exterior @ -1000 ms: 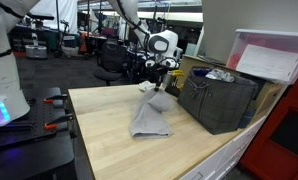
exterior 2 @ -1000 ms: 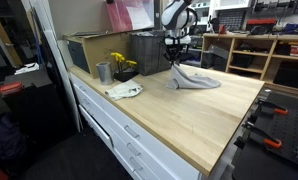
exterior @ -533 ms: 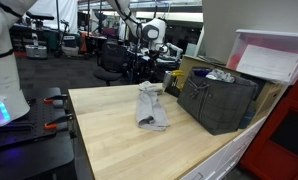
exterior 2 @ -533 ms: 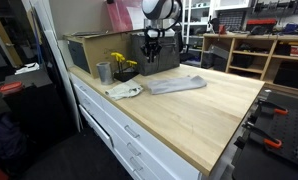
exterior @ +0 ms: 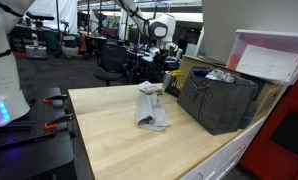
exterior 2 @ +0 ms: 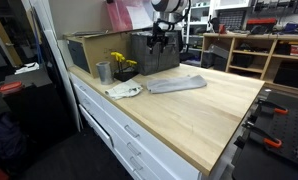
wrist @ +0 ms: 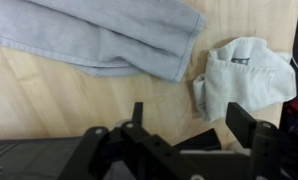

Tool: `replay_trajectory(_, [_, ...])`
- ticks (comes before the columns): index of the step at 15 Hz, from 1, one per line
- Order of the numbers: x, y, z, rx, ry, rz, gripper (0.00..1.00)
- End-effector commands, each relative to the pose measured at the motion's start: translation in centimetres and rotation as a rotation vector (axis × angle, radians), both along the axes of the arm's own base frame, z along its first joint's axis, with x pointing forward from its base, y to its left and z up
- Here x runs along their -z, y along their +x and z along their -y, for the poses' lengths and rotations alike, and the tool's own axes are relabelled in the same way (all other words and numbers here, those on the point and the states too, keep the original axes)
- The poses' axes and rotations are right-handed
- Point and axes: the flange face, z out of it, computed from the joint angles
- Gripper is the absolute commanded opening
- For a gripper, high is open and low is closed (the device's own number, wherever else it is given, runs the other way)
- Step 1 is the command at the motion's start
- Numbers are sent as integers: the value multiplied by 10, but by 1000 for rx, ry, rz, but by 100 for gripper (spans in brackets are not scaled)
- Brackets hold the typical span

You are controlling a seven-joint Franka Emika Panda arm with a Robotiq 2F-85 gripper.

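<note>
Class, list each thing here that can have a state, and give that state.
gripper: open, empty, in the air.
grey garment: lying folded over, unheld.
white cloth: crumpled, beside the garment.
metal cup: upright.
drawers: shut.
dark crate: upright, open-topped, things inside.

Found garment (exterior 2: pixel 176 84) flat on the table (exterior 2: pixel 224 115), cloth (exterior 2: pixel 124 91) just beside it nearer the edge, cup (exterior 2: pixel 103 72) and crate (exterior 2: pixel 154 52) behind both.
</note>
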Motion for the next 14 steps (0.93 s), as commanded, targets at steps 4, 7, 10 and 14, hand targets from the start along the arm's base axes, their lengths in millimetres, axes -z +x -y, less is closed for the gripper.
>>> replay_trajectory(4, [35, -20, 147, 181, 61, -66, 100])
replay_trajectory(7, [64, -30, 182, 233, 85, -113, 100])
replay_trajectory(10, [93, -36, 196, 258, 105, -157, 100])
replay_trajectory(14, [125, -40, 202, 237, 89, -196, 100])
